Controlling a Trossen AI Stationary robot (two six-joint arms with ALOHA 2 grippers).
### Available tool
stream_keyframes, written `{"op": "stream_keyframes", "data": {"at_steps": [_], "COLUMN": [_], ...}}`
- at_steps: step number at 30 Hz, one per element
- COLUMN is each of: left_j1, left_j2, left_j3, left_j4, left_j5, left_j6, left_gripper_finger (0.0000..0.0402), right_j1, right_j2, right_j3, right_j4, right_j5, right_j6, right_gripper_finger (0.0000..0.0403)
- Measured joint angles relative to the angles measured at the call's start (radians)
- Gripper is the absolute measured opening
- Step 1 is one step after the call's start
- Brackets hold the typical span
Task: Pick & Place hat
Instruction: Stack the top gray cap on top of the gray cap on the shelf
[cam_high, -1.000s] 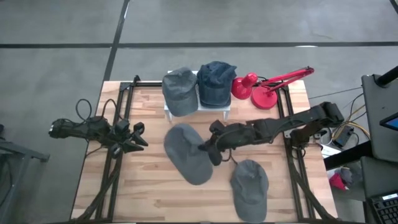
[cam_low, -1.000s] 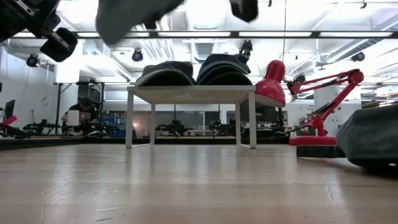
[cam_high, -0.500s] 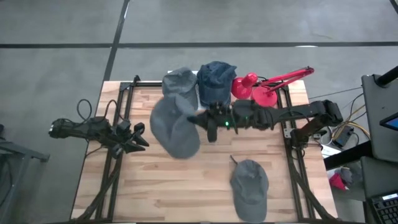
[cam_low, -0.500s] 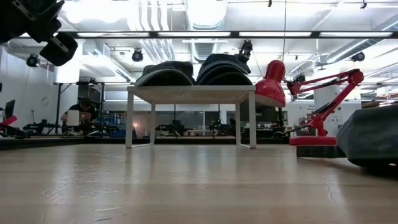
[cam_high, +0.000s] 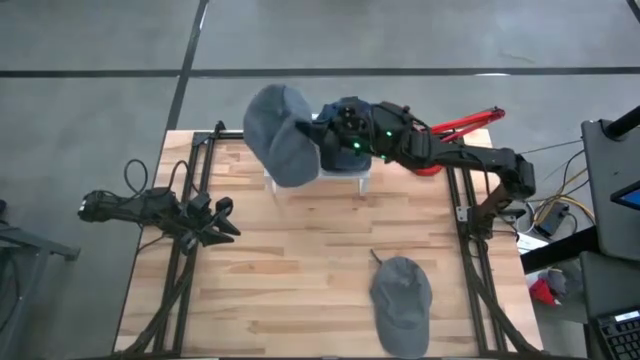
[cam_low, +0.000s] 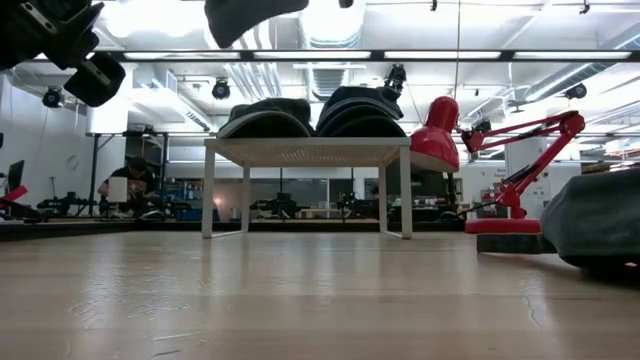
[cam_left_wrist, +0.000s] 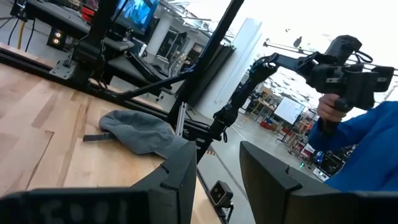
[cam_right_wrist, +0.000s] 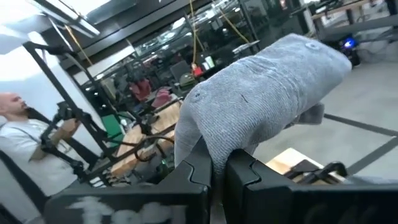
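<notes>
A grey hat (cam_high: 280, 135) hangs in my right gripper (cam_high: 322, 148) above the white stand (cam_high: 365, 178) at the far edge, and it hides the stand's left half. In the low view this hat (cam_low: 250, 12) shows at the top, over a grey hat (cam_low: 268, 117) and a dark blue hat (cam_low: 360, 108) that rest on the stand (cam_low: 310, 152). Another grey hat (cam_high: 402, 298) lies crown up on the table near the near edge. My left gripper (cam_high: 226, 218) waits open, well above the table's left side. My right gripper (cam_right_wrist: 217, 168) pinches a fold of the grey hat's cloth at its edge (cam_right_wrist: 214, 144) between both fingers, coming about level from the table's right side. The hat is lifted clear, and its crown (cam_right_wrist: 267, 87) stands out beyond the fingers, above the stand.
A red desk lamp (cam_high: 435, 135) stands at the far right corner, close behind my right arm. Black rails (cam_high: 195, 170) run along both sides of the table. People (cam_right_wrist: 18, 130) are in the room beyond. Bare wood (cam_high: 300, 250) lies mid-table.
My right gripper has carried the grey hat from the middle of the table up and toward the far edge. The hat now hangs over the left half of the stand. The gripper has stayed shut on it.
</notes>
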Motion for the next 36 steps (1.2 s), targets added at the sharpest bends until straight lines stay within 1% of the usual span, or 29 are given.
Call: {"op": "stream_keyframes", "data": {"at_steps": [5,13,18,21,25,30,34,36], "left_j1": [0.000,0.000,0.000,0.000,0.000,0.000,0.000,0.000], "left_j2": [0.000,0.000,0.000,0.000,0.000,0.000,0.000,0.001], "left_j3": [0.000,0.000,0.000,0.000,0.000,0.000,0.000,0.000], "left_j4": [0.000,0.000,0.000,0.000,0.000,0.000,0.000,0.000], "left_j5": [0.000,0.000,0.000,0.000,0.000,0.000,0.000,0.000], "left_j6": [0.000,0.002,0.002,0.002,0.002,0.001,0.001,0.001], "left_gripper_finger": [0.0124,0.0124,0.0124,0.0124,0.0124,0.0124,0.0124,0.0124], "right_j1": [-0.021,-0.062,-0.076,-0.075,-0.077,-0.079,-0.079,-0.081], "right_j2": [0.105,0.236,0.305,0.329,0.334,0.312,0.300,0.300], "right_j3": [0.105,0.296,0.378,0.401,0.400,0.400,0.401,0.400], "right_j4": [-0.041,-0.264,-0.328,-0.337,-0.348,-0.452,-0.508,-0.542], "right_j5": [-0.021,-0.017,-0.017,-0.017,-0.014,0.087,0.136,0.142], "right_j6": [0.005,-0.002,-0.002,-0.001,-0.001,-0.008,-0.026,-0.027], "right_gripper_finger": [0.0008,0.0008,0.0008,0.0008,0.0008,0.0008,0.0008,0.0008]}}
